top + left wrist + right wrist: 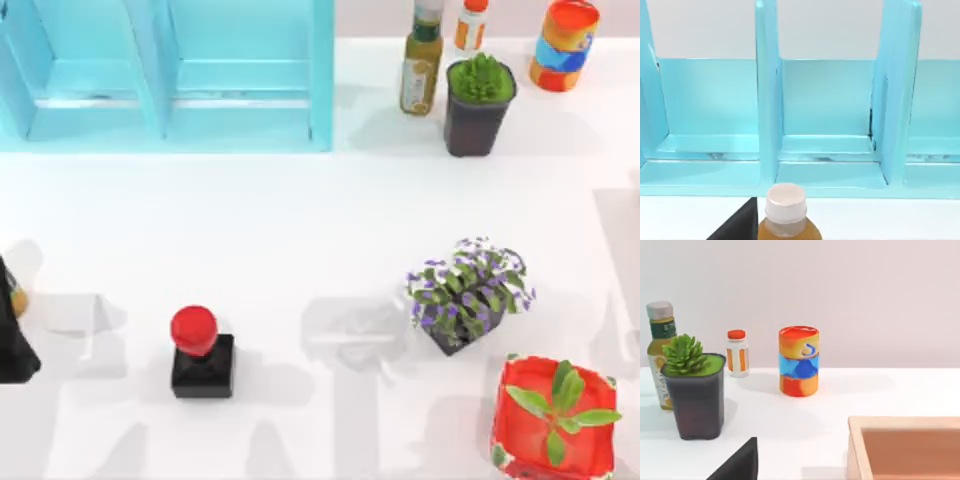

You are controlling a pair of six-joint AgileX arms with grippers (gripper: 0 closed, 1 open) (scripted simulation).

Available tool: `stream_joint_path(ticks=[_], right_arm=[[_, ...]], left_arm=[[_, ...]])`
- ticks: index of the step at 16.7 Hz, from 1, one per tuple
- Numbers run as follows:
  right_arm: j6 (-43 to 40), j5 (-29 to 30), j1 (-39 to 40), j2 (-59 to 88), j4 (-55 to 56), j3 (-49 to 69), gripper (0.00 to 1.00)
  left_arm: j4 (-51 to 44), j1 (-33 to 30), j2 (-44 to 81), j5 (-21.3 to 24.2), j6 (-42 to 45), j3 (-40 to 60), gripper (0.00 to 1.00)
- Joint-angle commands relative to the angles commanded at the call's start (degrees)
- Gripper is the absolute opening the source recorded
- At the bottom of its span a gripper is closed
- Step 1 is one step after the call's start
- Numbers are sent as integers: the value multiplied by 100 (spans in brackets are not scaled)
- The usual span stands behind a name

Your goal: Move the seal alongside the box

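Standing upright on the white bench (300, 230), the small seal (202, 355) with its glossy black cube base and round red knob is sitting left of centre near the front edge. Well apart, at the front right corner, the red speckled square box (553, 420) is holding a green sprout, with a dark pot of purple flowers (468, 295) just behind it. Whether either arm's fingers are spread or pressed together, I cannot tell.

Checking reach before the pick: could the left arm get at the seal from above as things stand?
Probably yes. The seal stands alone on the table's left half, red knob up, with bare table all round and nothing above it.
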Motion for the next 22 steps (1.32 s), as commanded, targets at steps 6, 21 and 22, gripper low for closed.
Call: stream_joint_path(ticks=[6,21,22], right_arm=[[183,78,217,478,-246,545,100],[3298,1068,3530,7272,-4403,7591,100],[3566,1128,3791,7834,-4763,8158,100]], left_arm=[[0,0,0,0,0,0,100],[0,0,0,0,0,0,100],[0,0,0,0,0,0,100]])
